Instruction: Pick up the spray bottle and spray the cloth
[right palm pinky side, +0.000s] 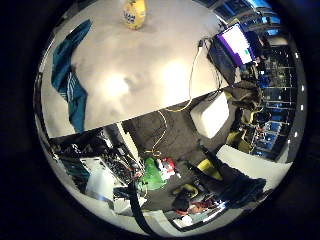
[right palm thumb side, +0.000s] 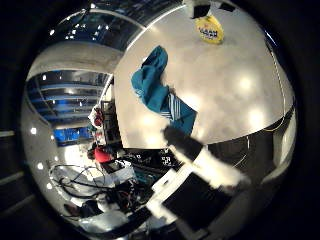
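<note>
A yellow spray bottle (right palm pinky side: 134, 13) stands on the pale table (right palm pinky side: 140, 75) near its far edge. It also shows in the right thumb side palm view (right palm thumb side: 209, 28). A teal cloth (right palm thumb side: 158, 85) lies crumpled on the table near one side edge, away from the bottle. It also shows in the right little finger side palm view (right palm pinky side: 68, 68). My hand (right palm thumb side: 200, 170) is well above and off the table's near edge, far from both things. A white and black finger reaches out straight in the right thumb side palm view.
An open laptop with a lit screen (right palm pinky side: 237, 42) stands at one end of the table. A white box (right palm pinky side: 211, 115) sits on the dark floor below. Green and red clutter (right palm pinky side: 157, 170) and racks of equipment (right palm thumb side: 130, 165) lie off the table's near edge.
</note>
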